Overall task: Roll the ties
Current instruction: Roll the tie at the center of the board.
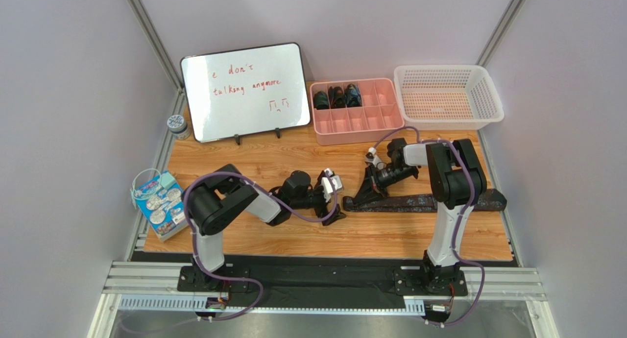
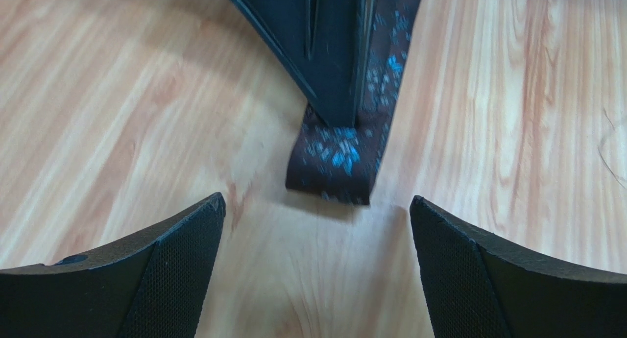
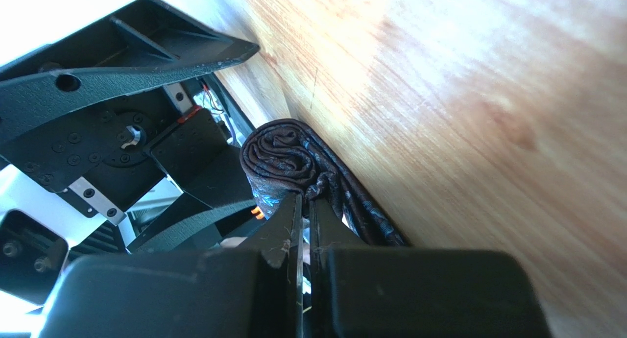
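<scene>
While the right fingers (image 3: 283, 231) clamped the tie (image 3: 283, 158), the left fingers (image 2: 165, 261) stood apart — its end at their twelve o'clock.

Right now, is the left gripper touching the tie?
Apart. The left wrist view shows bare wood between the tie and both fingers of the left gripper.

My top cam sits above and behind my arm bases, looking down at the whole table (image 1: 294, 239). Wrist cams hug the wood, close-up; all three share the same tie (image 1: 412, 203).
</scene>
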